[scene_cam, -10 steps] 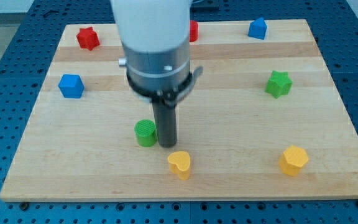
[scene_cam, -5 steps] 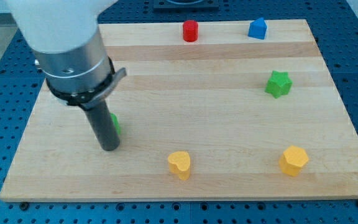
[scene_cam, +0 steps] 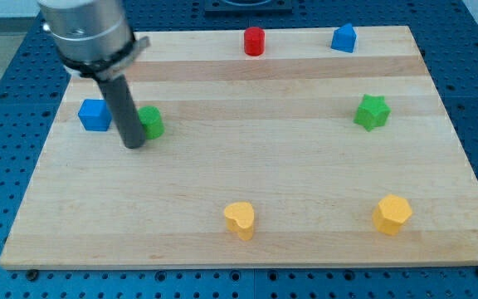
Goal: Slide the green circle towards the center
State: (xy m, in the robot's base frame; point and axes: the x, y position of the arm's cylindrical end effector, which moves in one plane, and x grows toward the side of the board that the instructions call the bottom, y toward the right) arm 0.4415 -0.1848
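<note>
The green circle (scene_cam: 151, 121) is a small green cylinder on the wooden board (scene_cam: 247, 216), in the left part of the view, above mid-height. My tip (scene_cam: 134, 144) rests on the board right at the circle's lower left edge, touching or nearly touching it. The rod rises up and left to the arm's grey body at the view's top left.
A blue cube (scene_cam: 94, 115) sits just left of the rod. A red cylinder (scene_cam: 255, 41) and a blue block (scene_cam: 343, 37) stand near the top edge. A green star (scene_cam: 372, 111) is at the right. A yellow heart (scene_cam: 240, 219) and a yellow hexagon (scene_cam: 392, 213) lie near the bottom.
The tip has swept left and then towards the view's top. The green circle has gone with it, from left of the yellow heart to up beside the blue cube.
</note>
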